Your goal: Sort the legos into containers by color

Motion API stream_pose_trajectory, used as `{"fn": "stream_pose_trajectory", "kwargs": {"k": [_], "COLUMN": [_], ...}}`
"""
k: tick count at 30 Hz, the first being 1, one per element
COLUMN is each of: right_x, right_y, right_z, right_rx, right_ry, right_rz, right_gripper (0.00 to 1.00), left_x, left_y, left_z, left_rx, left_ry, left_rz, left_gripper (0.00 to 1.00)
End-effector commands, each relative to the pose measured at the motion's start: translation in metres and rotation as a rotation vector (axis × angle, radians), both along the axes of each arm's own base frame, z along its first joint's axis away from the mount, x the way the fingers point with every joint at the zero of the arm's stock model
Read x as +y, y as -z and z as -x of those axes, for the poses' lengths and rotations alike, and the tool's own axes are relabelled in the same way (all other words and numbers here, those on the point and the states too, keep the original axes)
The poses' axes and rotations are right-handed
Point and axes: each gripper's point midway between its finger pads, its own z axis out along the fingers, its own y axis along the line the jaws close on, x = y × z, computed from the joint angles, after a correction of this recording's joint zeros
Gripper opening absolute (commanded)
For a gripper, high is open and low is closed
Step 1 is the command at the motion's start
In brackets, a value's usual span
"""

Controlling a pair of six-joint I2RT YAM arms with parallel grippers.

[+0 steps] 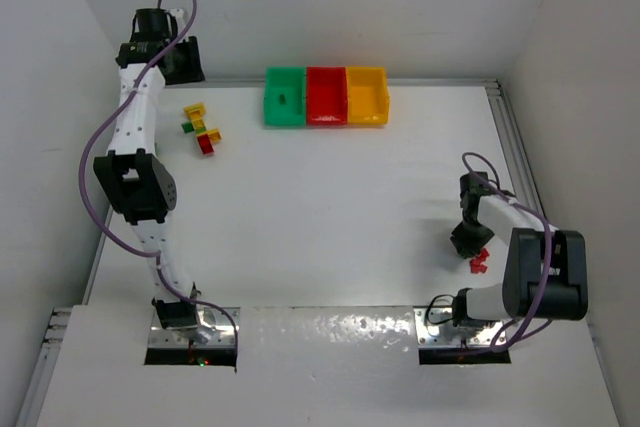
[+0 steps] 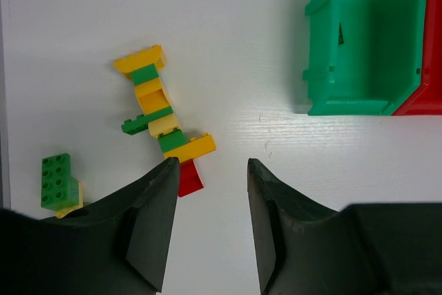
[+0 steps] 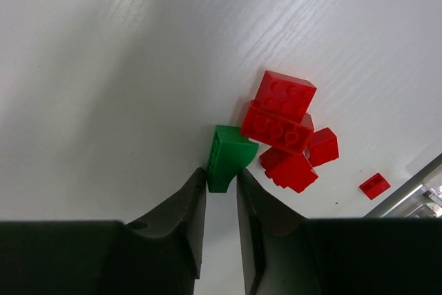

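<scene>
Scattered legos (image 1: 206, 143), three bins (image 1: 325, 71) abreast

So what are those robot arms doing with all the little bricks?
They're sorting toy bricks by colour. The right gripper is pinching a small green plastic brick beside a pile of red plastic bricks. The left gripper hangs open near a stuck-together stack of yellow and green bricks, holding nothing. The green plastic bin, red plastic bin and yellow plastic bin wait along the far edge.

one overhead view, two close wrist views
</scene>
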Motion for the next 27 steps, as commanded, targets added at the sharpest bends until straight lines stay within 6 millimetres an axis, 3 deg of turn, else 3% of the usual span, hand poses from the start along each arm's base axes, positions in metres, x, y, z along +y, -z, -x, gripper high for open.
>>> {"fn": "stream_pose_trajectory", "kwargs": {"k": [1,6,12,16,17,19,20,21,22,23,24,25,26,27], "right_x": [-0.005,-0.006,-0.009,0.018,0.039,0.067,0.098,0.117,0.14,0.166,0.186,0.2,0.226,0.245], "right_y": [0.0,0.003,-0.01,-0.032,-0.043,-0.054,-0.07,-0.068,-0.09,-0.098,-0.094,-0.101,-0.126,-0.132], "right_z": [-0.01,-0.011,-0.038,-0.082,-0.103,-0.128,-0.15,-0.165,-0.193,-0.205,-0.216,-0.228,-0.249,-0.256], "right_rx": [-0.023,0.005,-0.018,-0.081,-0.092,-0.129,-0.2,-0.235,-0.333,-0.391,-0.404,-0.431,-0.506,-0.539], "right_ry": [-0.003,-0.032,-0.215,-0.533,-0.714,-0.885,-0.995,-1.029,-1.06,-1.09,-1.116,-1.136,-1.183,-1.225], "right_rz": [0.021,0.019,0.027,0.005,0.036,0.054,0.032,-0.008,-0.049,-0.106,-0.161,-0.163,-0.153,-0.176], "right_gripper": [0.23,0.0,0.0,0.0,0.0,0.0,0.0,0.0,0.0,0.0,0.0,0.0,0.0,0.0], "left_x": [-0.003,-0.003,-0.006,-0.012,-0.017,-0.027,-0.031,-0.034,-0.04,-0.044,-0.048,-0.055,-0.061,-0.066], "left_y": [-0.037,-0.039,-0.038,-0.038,-0.04,-0.041,-0.041,-0.041,-0.041,-0.037,-0.041,-0.039,-0.042,-0.037], "left_z": [0.005,0.006,0.008,0.011,0.012,0.014,0.015,0.016,0.017,0.019,0.022,0.024,0.027,0.03], "left_rx": [-0.085,-0.087,-0.085,-0.086,-0.091,-0.096,-0.098,-0.1,-0.101,-0.091,-0.097,-0.093,-0.097,-0.084], "left_ry": [0.008,0.011,0.021,0.057,0.081,0.127,0.145,0.162,0.187,0.2,0.213,0.237,0.255,0.27], "left_rz": [-0.01,-0.014,-0.005,0.015,0.03,0.055,0.061,0.066,0.075,0.079,0.08,0.087,0.088,0.091], "left_gripper": [0.42,0.42,0.42,0.42,0.42,0.44,0.45,0.46,0.48,0.49,0.52,0.54,0.55,0.58]}}
